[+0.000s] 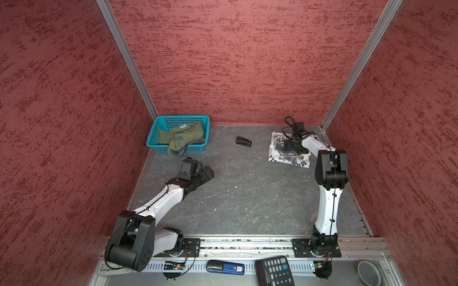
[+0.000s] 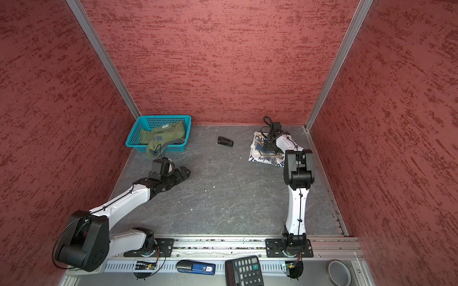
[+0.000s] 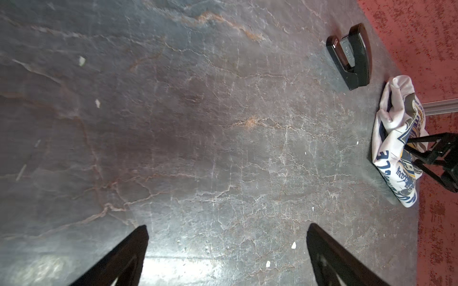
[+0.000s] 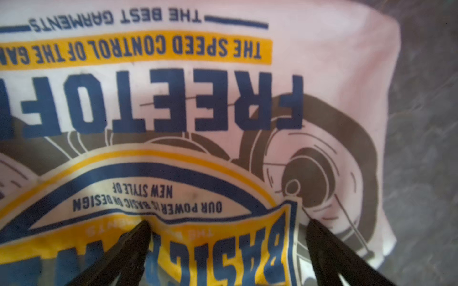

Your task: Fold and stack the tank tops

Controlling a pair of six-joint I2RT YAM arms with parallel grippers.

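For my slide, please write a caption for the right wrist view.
Open right gripper at the white tank top, printed side up, on the grey table.

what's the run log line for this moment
left hand: open, over table | right hand: open, over white tank top | olive tank top: in teal basket, hanging over rim | stack: none

White cloth tank top (image 4: 334,62), under right gripper (image 4: 228,224): soft, matt, with a smooth printed emblem.
Dark grey veined tabletop (image 3: 198,123), under left gripper (image 3: 226,226): stone-look, faint sheen.
Black stapler (image 3: 357,57), ahead of left gripper: smooth plastic.
Teal mesh basket (image 1: 153,135), near left gripper: perforated plastic.
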